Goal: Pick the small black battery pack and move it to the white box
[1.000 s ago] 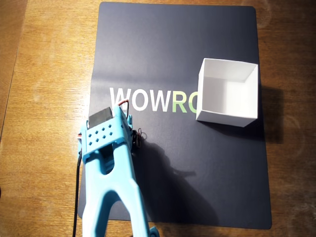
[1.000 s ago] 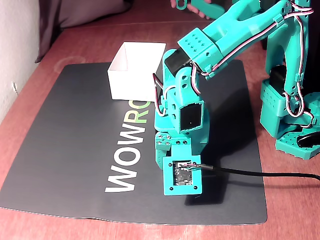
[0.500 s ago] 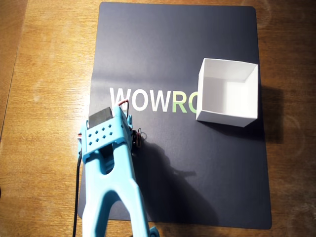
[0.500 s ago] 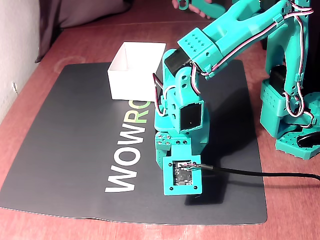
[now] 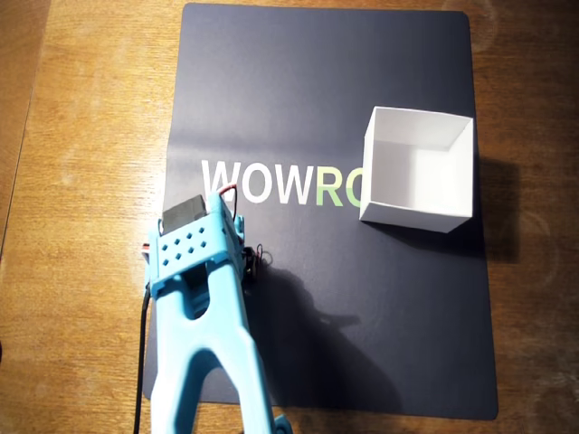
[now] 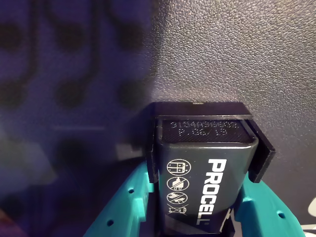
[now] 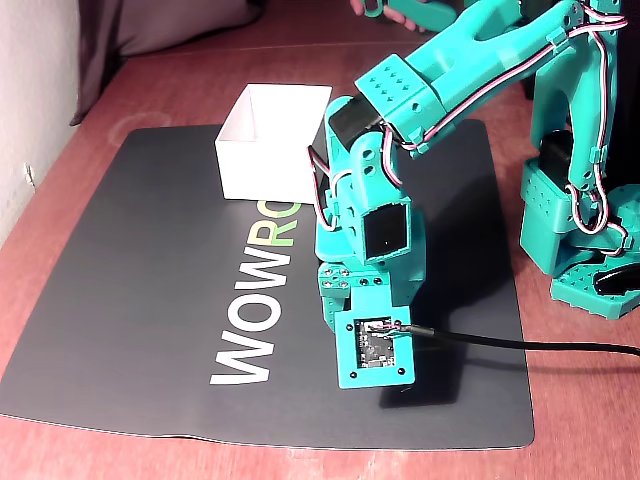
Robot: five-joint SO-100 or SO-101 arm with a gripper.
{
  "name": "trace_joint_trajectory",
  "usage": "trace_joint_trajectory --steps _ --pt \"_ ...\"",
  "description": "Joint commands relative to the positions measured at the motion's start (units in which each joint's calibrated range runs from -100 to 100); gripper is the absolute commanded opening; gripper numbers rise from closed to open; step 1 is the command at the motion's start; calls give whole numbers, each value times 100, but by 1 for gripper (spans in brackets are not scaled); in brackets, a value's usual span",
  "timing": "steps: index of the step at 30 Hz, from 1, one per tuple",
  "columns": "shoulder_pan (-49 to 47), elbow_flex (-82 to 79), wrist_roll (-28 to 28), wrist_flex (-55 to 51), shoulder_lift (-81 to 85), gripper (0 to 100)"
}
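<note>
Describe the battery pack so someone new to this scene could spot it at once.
Start at the dark mat with white lettering, then find the teal gripper low over it. Between its fingers sits the battery pack: a small black block marked PROCELL in white.

Teal 2-finger gripper (image 6: pixel 197 217) tips cut off by wrist view's bottom edge w/ the lower end of the black PROCELL-labelled battery pack (image 6: pixel 205 182), mat at left blurred; overhead + fixed views: arm hides pack, white open cardboard box (image 7: pixel 262 150) in full view overhead.

Wooden table (image 5: pixel 81 136) under dark mat (image 5: pixel 317 90)
</note>
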State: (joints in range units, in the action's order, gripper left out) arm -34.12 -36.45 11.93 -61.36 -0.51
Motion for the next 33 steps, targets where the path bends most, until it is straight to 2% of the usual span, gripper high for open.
trace_joint_trajectory --steps 1,23,33 --pt "74 49 -22 -122 90 8" --pt "239 85 -27 -122 1020 8" --pt "227 -60 -468 -51 985 11"
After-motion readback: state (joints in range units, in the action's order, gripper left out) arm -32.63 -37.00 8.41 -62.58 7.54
